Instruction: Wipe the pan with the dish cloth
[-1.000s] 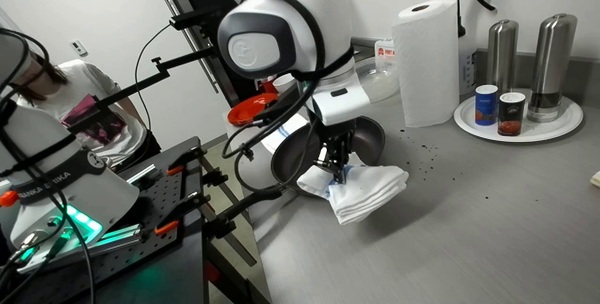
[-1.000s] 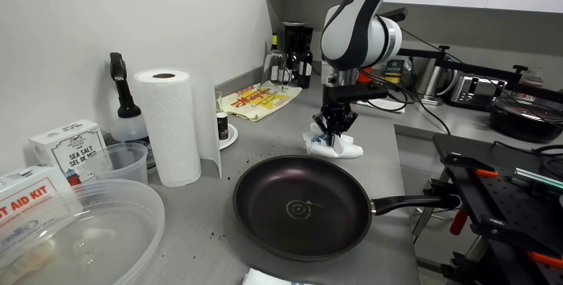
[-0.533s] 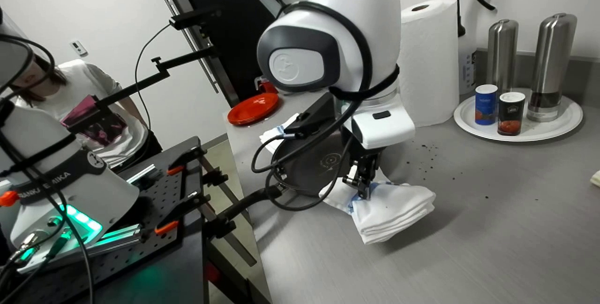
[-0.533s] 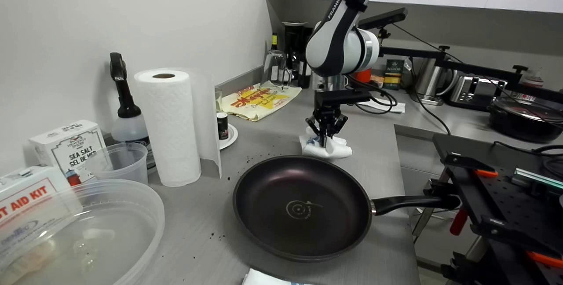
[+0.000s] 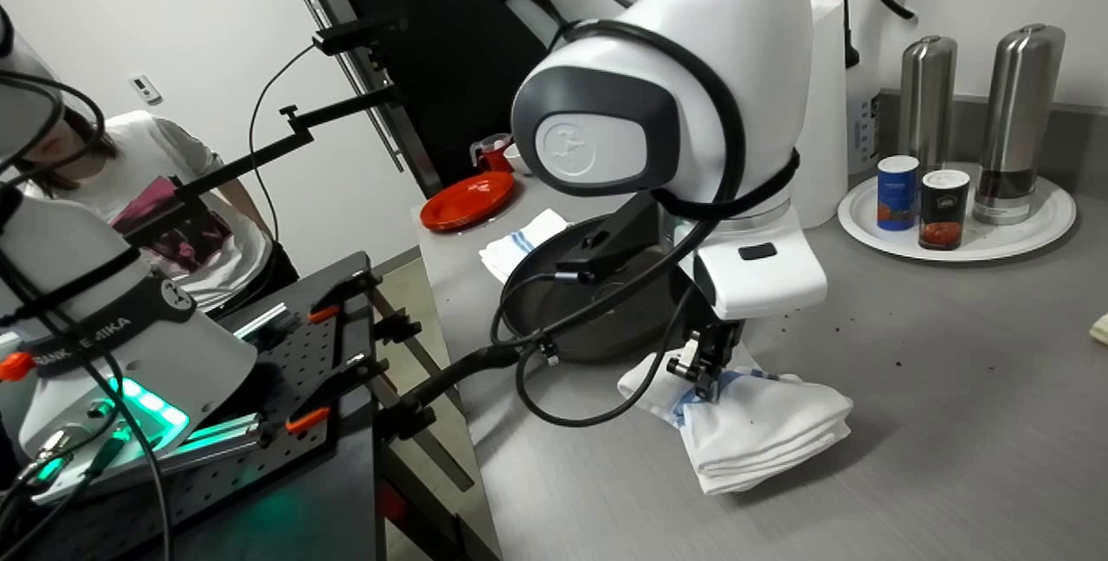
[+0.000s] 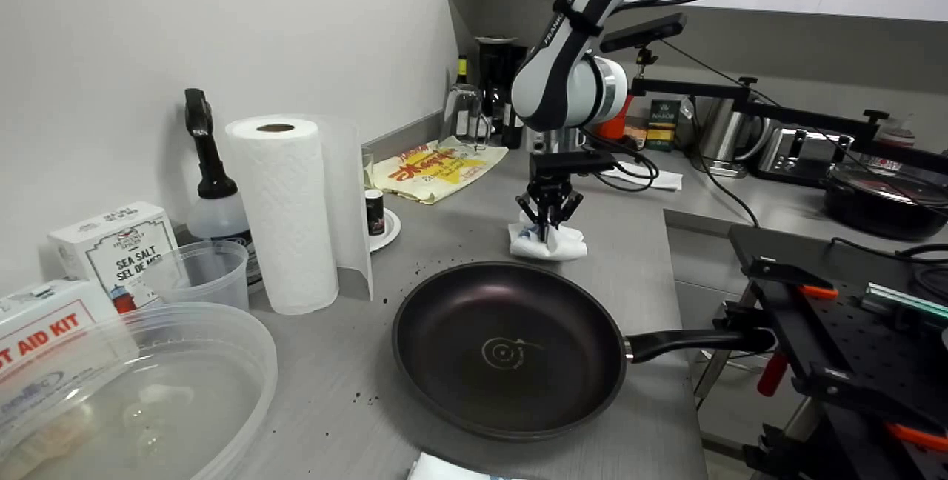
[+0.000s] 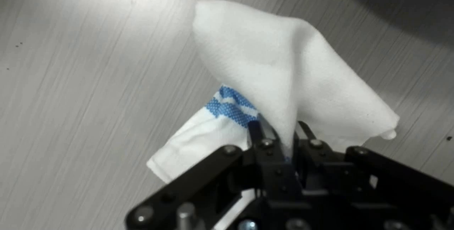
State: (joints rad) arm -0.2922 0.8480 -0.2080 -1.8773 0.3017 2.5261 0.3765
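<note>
Pincer (image 7: 280, 129) downward, jaws nearly together.

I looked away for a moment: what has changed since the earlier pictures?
In an exterior view, the gripper has carried the dish cloth rightward and down the picture, farther from the pan. Nothing was newly grasped or let go; the dish cloth is gripped throughout. The pan stayed put.

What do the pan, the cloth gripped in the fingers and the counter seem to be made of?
Pan: dark satin coating, probably nonstick over metal; the inside has a smooth sheen, but the coating hides what's beneath.
Cloth: soft, matte woven fabric, perhaps cotton; it drapes in folds, and the blue stripes show a weave.
Counter: brushed metal, or laminate imitating it; fine parallel lines, soft glare.
</note>
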